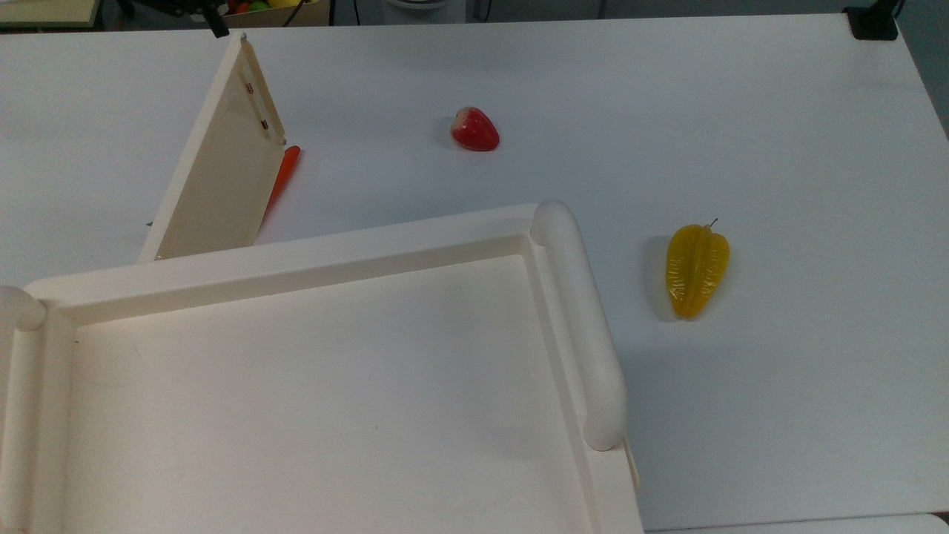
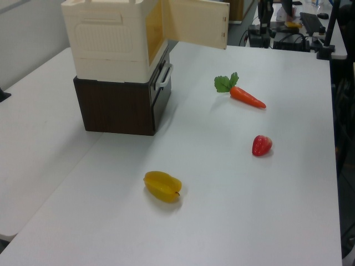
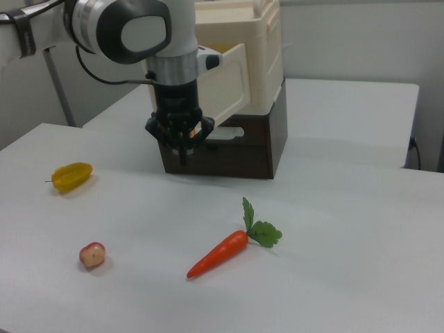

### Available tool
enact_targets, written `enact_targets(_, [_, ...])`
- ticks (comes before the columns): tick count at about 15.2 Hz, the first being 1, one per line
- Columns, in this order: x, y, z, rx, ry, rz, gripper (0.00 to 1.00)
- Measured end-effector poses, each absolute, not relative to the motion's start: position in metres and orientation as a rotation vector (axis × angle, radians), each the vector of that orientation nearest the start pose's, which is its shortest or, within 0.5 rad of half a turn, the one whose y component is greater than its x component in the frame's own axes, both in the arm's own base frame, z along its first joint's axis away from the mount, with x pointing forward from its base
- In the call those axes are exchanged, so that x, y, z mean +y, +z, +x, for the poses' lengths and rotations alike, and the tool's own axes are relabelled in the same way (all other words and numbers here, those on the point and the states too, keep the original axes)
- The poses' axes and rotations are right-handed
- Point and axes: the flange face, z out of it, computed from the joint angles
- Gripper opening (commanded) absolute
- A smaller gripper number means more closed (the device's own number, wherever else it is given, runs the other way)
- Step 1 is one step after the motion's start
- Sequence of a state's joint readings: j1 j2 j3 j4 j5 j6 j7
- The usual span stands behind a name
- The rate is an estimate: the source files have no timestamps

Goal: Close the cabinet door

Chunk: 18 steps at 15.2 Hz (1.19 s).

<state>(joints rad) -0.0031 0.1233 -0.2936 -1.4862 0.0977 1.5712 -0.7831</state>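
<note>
The cabinet door (image 1: 215, 159) is standing wide open, swung out from the cabinet (image 1: 311, 386) on its hinge at the top view's left, its tan inner face and two small dark slots turned toward the top view's right. In the left view the door (image 2: 195, 23) is jutting out from the cream box (image 2: 111, 39), which is sitting on a dark brown base (image 2: 116, 105).

I am holding my gripper (image 3: 183, 149) at the door's free outer edge, on its outer side, pointing down with the fingers drawn close together and gripping nothing. In the right view my gripper is hanging in front of the door (image 3: 222, 87); whether I am touching the panel yet, I cannot tell.

I judge that I am at the approach step: lining up behind the free edge, with the push itself not yet done. The next move is calling for a sideways sweep that carries the edge in an arc toward the cabinet front, following the hinge and not driving straight, and keeping contact near the free edge where leverage is best.

On the white table (image 1: 741, 111), the carrot (image 3: 222, 253) is lying close under the open door, the strawberry (image 1: 474, 130) farther out, and the yellow starfruit (image 1: 695, 271) well apart; none of them looks to be in the door's path.
</note>
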Motion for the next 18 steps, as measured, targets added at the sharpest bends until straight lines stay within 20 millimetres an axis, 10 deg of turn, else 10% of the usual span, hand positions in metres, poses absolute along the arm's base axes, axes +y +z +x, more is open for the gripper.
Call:
enact_targets(9, [-0.17,0.604,0.602,-1.303,-0.352,-2.927,0.0])
enact_targets(18, [-0.168,0.618,0.626,-1.509,-0.775,-2.808,0.0])
